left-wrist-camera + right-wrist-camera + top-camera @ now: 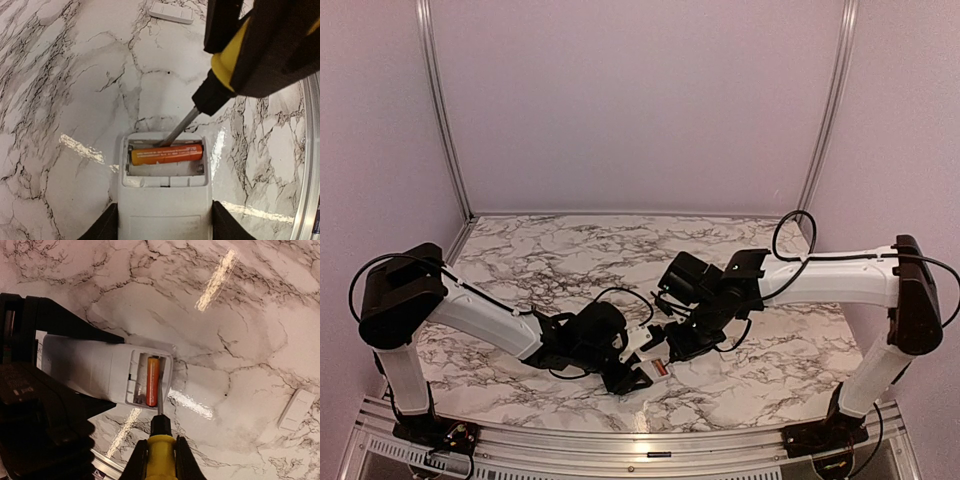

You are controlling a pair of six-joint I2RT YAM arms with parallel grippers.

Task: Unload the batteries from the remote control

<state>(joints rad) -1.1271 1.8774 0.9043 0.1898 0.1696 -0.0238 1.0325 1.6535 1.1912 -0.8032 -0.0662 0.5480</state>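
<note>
The white remote control (165, 210) lies on the marble table with its battery compartment open, and my left gripper (165, 226) is shut on its sides. One orange battery (166, 154) lies in the far slot; the near slot shows bare. My right gripper (161, 460) is shut on the yellow-handled screwdriver (161, 447). The screwdriver's metal shaft (182, 127) reaches into the compartment between the battery and the end wall. The remote (85, 370) and battery (152, 381) also show in the right wrist view. Both grippers meet at the table's front centre (655, 355).
The small white cover plate (171, 12) lies loose on the table beyond the remote; it also shows in the right wrist view (296, 410). A metal rail (311, 165) runs along the table's front edge, close to the remote.
</note>
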